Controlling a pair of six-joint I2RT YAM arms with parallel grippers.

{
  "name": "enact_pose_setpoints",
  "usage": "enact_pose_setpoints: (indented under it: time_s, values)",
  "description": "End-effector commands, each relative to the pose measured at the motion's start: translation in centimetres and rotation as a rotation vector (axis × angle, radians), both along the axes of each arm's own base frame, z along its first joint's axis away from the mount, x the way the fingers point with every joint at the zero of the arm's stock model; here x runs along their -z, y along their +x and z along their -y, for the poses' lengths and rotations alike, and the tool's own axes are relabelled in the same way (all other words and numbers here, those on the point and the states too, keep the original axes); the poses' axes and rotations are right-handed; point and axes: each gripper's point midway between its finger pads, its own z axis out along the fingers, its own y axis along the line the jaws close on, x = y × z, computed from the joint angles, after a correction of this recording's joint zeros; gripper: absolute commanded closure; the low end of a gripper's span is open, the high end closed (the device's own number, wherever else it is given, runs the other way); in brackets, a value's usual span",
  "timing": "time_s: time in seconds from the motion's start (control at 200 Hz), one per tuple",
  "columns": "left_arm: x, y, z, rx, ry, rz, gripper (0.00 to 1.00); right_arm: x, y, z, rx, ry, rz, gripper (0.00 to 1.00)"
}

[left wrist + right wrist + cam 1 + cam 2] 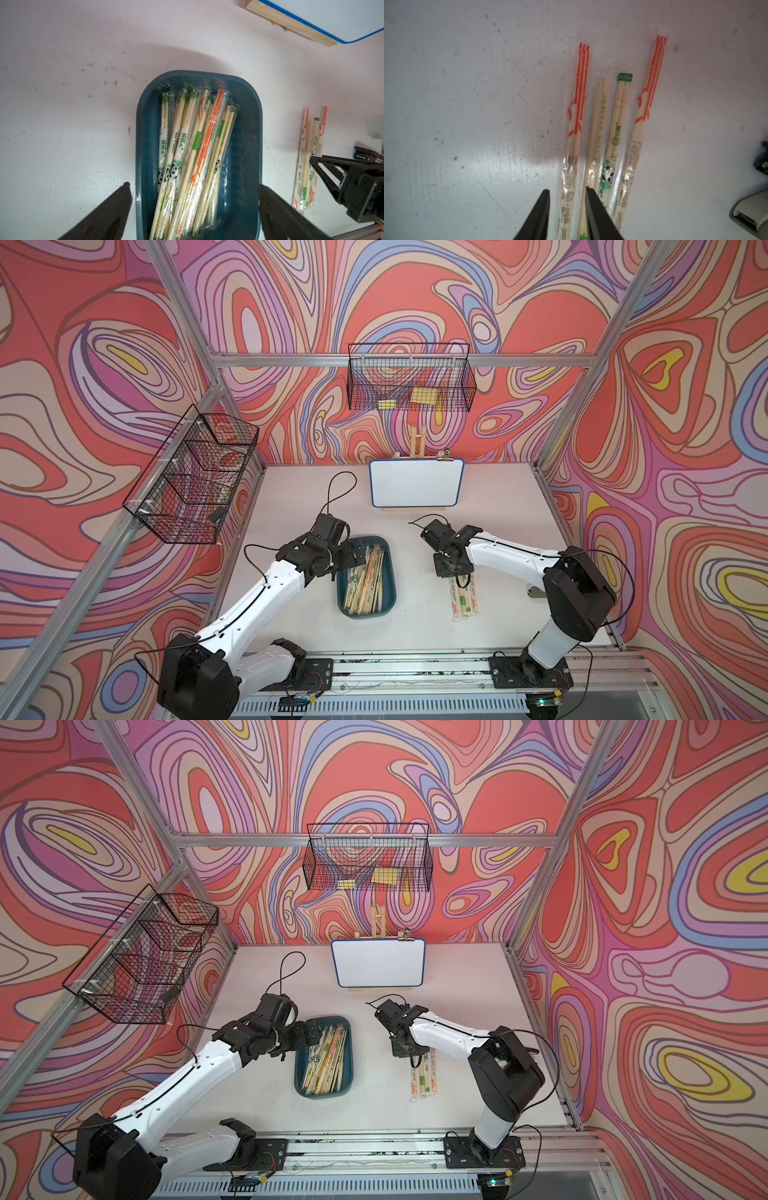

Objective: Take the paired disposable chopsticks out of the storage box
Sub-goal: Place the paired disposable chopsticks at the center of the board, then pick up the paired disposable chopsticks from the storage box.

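Observation:
The storage box [391, 572] [350, 1048] [143, 133] is a dark teal tray left of the table's middle. In it lie many paired disposable chopsticks [365, 580] [326, 1060] [193, 145] in clear sleeves. My left gripper [193, 186] [357, 558] hangs open over the box's far-left end with nothing between its jaws. Several more sleeved pairs [464, 599] [424, 1077] [309, 158] lie side by side on the table to the right. My right gripper [568, 189] [453, 572] is low over their far ends. Its jaws stand apart astride an orange-printed pair [576, 116], which rests flat on the table.
A white board [417, 483] on a wooden easel stands at the back centre. Black wire baskets hang on the back wall [409, 381] and the left wall [195, 477]. The arms' rail [415, 668] runs along the front edge.

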Motion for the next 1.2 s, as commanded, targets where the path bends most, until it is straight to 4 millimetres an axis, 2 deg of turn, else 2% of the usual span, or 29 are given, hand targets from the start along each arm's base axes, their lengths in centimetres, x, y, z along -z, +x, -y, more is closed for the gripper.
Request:
enact_pose_setpoints:
  time_s: [0.0,0.215,0.33,0.571,0.691,0.851,0.936,0.971,0.991,1.197]
  values:
    - [-0.5,-0.4,-0.9,-0.02,0.038,0.014,0.0,-3.1,0.8,-1.3,0.008,0.106,0.052,0.63]
    - [-0.2,-0.9,-2.7,-0.069,0.109,0.02,0.0,-7.6,1.3,-5.2,-0.011,0.359,0.114,0.5]
    - [-0.3,-0.9,-3.5,-0.091,0.143,0.028,0.0,-9.4,1.5,-7.6,-0.017,0.494,0.135,0.47]
    - [-0.1,-0.8,-5.1,-0.119,0.212,0.024,0.0,-11.6,0.7,-15.3,-0.097,0.642,0.141,0.47]
    - [0.0,-0.8,-6.1,-0.147,0.213,0.013,0.0,-11.6,0.3,-18.6,-0.099,0.676,0.129,0.47]
    - [0.4,-0.6,-7.6,-0.217,0.142,-0.005,0.0,-10.6,-0.2,-22.0,-0.044,0.73,0.113,0.49]
    - [0.2,-0.5,-8.0,-0.232,0.127,-0.004,0.0,-9.8,-0.4,-23.3,-0.01,0.742,0.108,0.51]
    - [0.2,-0.5,-8.1,-0.234,0.126,-0.003,0.0,-10.2,-0.6,-23.7,-0.003,0.758,0.112,0.52]
    - [0.1,-0.5,-8.2,-0.238,0.124,-0.003,0.0,-9.0,-0.6,-24.0,0.007,0.741,0.099,0.52]
    - [0.1,-0.3,-8.6,-0.251,0.117,-0.007,0.0,-6.2,-0.6,-25.5,0.063,0.698,0.081,0.58]
